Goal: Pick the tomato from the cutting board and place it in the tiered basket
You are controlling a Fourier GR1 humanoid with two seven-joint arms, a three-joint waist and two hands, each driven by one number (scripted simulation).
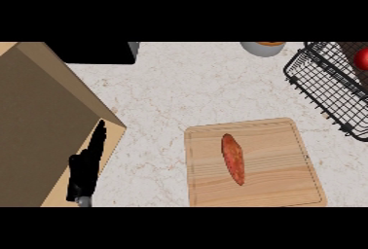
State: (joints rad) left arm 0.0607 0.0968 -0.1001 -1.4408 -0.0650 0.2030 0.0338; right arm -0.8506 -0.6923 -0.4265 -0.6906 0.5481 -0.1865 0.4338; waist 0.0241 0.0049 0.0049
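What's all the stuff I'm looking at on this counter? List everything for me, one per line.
cutting board: one, light wood, lower right of the counter.
long red item: one, reddish orange, lying on the cutting board, left of its middle.
wire basket: one, black, upper right, partly cut off by the edge.
tomato: one, red, inside the wire basket at the right edge, only partly in view.
bowl: one, grey with something orange inside, top edge, left of the basket.
dark box: one, black, top left.
cardboard box: one, tan, large, along the left side.
countertop: one, pale marbled.
left hand: one, black, lower left, fingers straight, holding nothing.
right hand: not in view.
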